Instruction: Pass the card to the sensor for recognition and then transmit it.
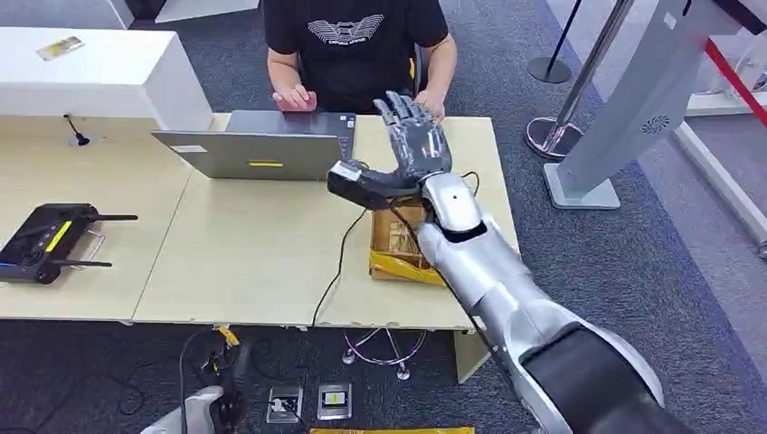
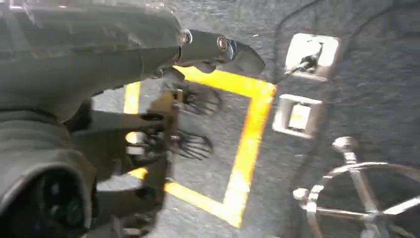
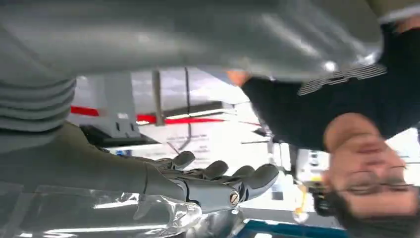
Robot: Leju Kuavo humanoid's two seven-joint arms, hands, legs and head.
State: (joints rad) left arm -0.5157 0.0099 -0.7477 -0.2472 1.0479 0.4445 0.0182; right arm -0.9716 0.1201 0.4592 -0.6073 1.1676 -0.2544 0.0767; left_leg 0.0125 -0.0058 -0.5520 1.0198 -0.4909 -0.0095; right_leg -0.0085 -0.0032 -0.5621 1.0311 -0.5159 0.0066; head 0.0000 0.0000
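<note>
A pale wooden table (image 1: pixel 253 262) spreads beneath the robot's raised right arm (image 1: pixel 506 289), with a person in a black shirt (image 1: pixel 357 45) seated on its far side, just beyond the fingertips, both of the person's hands resting near the table's far edge. The right hand (image 1: pixel 414 149) is lifted above the table with palm turned away and fingers spread, holding nothing; the right wrist view shows the same hand (image 3: pixel 198 186) with its fingers (image 3: pixel 257 176) stretched out and nothing between them. A grey laptop (image 1: pixel 258 145) stands just to the left of the hand, its lid turned toward the robot. Below the wrist, a cardboard box (image 1: pixel 398 249) with yellow tape sits on the table, and a black cable (image 1: pixel 339 262) runs from under the hand to the near edge. Well to the left of the hand lies a black controller (image 1: pixel 50 240) with antennas. Farther left and beyond, a small yellowish card (image 1: pixel 61 47) lies flat on a white counter (image 1: pixel 108 81), well apart from either hand; it is too small to tell whether it is the task's own card. The left hand (image 2: pixel 188 119) hangs over grey floor marked with yellow tape (image 2: pixel 247 129), beside floor sockets (image 2: pixel 299 116); it is open and holds nothing.
</note>
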